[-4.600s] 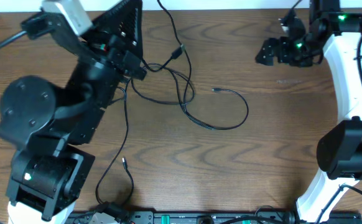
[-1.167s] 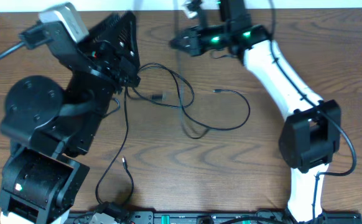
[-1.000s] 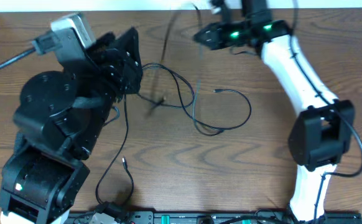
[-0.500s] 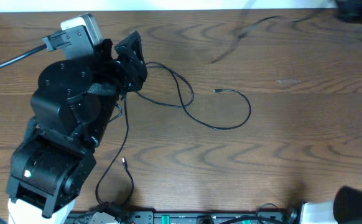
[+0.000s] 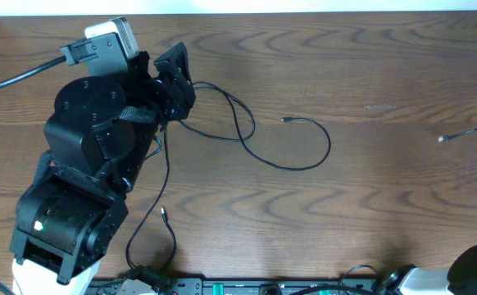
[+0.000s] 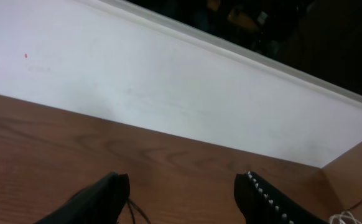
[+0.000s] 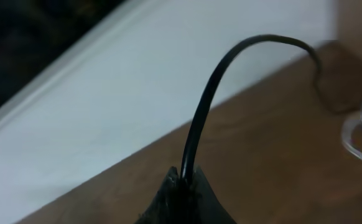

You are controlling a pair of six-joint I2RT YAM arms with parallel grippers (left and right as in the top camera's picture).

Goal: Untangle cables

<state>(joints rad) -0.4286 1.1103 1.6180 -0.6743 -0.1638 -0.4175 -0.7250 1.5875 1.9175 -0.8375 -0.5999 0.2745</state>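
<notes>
Left arm (image 5: pixel 91 139) hunched at table (image 5: pixel 386 213) left, left gripper (image 6: pixel 181 196) aimed at white wall (image 6: pixel 137 93), fingers (image 6: pixel 100 199) wide, looped cable (image 5: pixel 292 160) beside it on open wood — right gripper (image 7: pixel 182 186), outside overhead view, pinches 1 black cord (image 7: pixel 199 112) near right edge.

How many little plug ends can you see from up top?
3: middle plug at the big loop's end, front plug beside the left arm, right plug near the right edge. More may hide under that arm.
</notes>
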